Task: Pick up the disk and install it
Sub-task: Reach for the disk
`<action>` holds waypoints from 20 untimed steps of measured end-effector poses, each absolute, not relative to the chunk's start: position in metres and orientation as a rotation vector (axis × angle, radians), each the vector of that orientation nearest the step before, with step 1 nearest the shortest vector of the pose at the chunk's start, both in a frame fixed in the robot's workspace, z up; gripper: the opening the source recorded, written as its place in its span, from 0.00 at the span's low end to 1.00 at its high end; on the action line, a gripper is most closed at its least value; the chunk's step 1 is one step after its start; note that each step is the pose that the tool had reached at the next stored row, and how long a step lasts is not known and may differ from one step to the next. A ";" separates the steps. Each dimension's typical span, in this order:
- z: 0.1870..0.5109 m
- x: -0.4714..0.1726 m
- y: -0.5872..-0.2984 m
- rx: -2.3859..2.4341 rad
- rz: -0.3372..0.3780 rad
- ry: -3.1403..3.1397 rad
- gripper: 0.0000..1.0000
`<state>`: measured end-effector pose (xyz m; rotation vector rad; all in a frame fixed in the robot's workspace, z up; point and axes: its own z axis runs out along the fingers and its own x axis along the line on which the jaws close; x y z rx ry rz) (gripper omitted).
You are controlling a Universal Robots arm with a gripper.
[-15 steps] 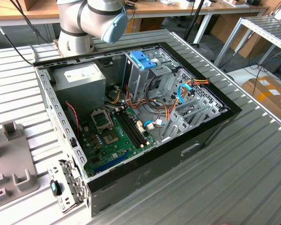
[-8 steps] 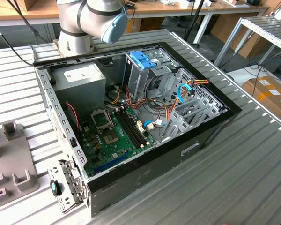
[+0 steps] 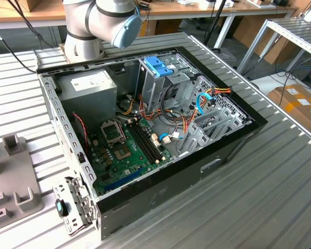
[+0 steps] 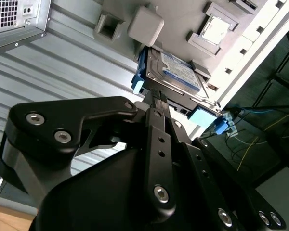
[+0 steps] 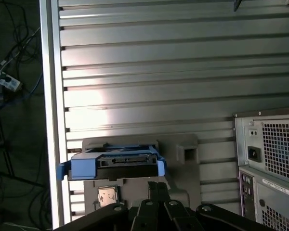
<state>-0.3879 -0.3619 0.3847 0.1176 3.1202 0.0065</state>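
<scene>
Blue rails frame the disk (image 4: 180, 72), which we see standing upright in a grey holder (image 4: 144, 24) on the slatted metal table (image 5: 159, 72), near the open computer case (image 3: 217, 161); the gripper (image 4: 156, 96) hangs just beside the disk's near end, fingers pressed together and holding nothing; we cannot tell whether the tips touch it.

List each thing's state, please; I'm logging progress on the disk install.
disk: standing upright in the grey holder, not lifted.
gripper: shut, tips close to the disk.
holder: carrying the disk.
case: on its side, open, insides exposed.
</scene>
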 end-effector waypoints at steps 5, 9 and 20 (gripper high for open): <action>0.384 -0.388 -0.362 0.117 -0.018 3.123 0.11; 0.382 -0.388 -0.361 0.083 -0.018 3.124 0.11; 0.382 -0.390 -0.361 0.072 -0.019 3.125 0.11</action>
